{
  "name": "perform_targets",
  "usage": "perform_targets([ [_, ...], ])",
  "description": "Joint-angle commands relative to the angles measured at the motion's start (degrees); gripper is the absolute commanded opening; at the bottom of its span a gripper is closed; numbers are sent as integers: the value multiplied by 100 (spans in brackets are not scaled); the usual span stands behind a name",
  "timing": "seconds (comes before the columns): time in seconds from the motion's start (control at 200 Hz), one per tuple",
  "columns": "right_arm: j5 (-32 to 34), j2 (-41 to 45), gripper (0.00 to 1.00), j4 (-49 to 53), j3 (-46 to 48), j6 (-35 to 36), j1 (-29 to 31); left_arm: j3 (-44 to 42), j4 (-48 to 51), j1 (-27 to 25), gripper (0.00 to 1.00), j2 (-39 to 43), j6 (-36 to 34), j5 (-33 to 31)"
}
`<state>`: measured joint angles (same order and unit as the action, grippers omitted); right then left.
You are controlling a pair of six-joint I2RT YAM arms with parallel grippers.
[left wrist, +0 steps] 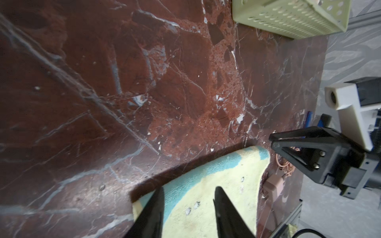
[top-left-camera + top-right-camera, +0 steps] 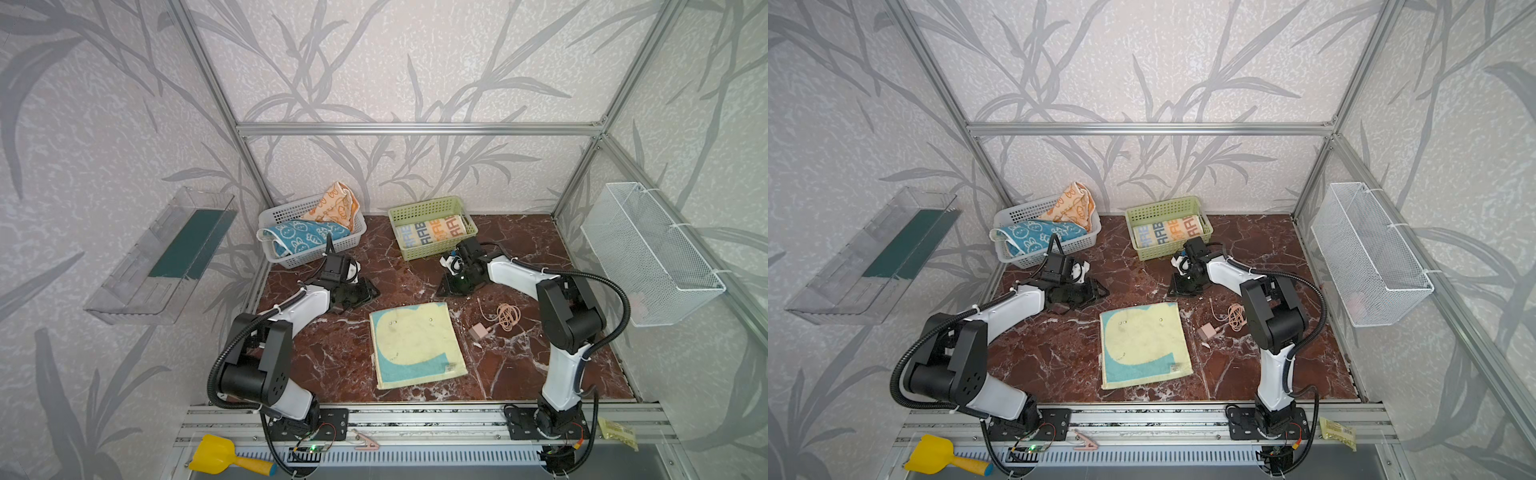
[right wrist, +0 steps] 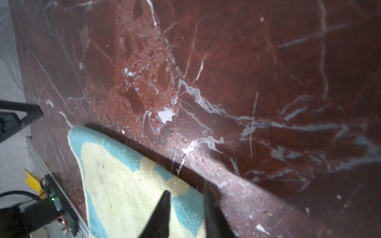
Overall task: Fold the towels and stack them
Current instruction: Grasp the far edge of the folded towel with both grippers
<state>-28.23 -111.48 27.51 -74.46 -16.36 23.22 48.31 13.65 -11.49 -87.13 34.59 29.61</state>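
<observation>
One striped "RAB" terry towel [image 2: 430,233] folded in green perforated plastic basket [image 2: 424,207]. Pale-yellow whale-print towel [image 2: 415,345] mid-table, part-folded, I judge. Left gripper [image 1: 189,189], right gripper [image 3: 187,192] near its far edge, jaws part-open, empty. Blue bunny-print towel [image 2: 299,239], orange bunny-print towel [image 2: 336,205] unfolded in white perforated basket [image 2: 282,212].

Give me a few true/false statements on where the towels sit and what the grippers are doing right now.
1. The whale towel lies flat on the marble table between the two arms. True.
2. The blue bunny towel and the orange bunny towel share the white basket. True.
3. The RAB towel is in the white basket. False: it lies in the green basket.
4. Both grippers are shut on the whale towel. False: the left gripper and the right gripper have their jaws apart with nothing between them.
5. In both top views the pink charger lies left of the whale towel. False: it lies to its right.
</observation>
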Motion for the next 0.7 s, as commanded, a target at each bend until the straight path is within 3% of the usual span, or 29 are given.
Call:
perform_targets([
  [0.0,234,342,49,400,-50,76,-31,-315,375,32,47,333,132,-235],
  [0.125,265,311,56,438,104,28,-33,-752,208,32,50,491,336,-168],
  [0.335,41,54,61,421,135,-116,45,-1220,-381,24,53,429,694,92],
  [0.515,-84,-58,60,390,97,-133,157,-1325,-901,6,54,166,846,277],
  [0.695,-186,-238,51,451,-113,-57,156,-1189,-1511,6,52,-192,961,341],
])
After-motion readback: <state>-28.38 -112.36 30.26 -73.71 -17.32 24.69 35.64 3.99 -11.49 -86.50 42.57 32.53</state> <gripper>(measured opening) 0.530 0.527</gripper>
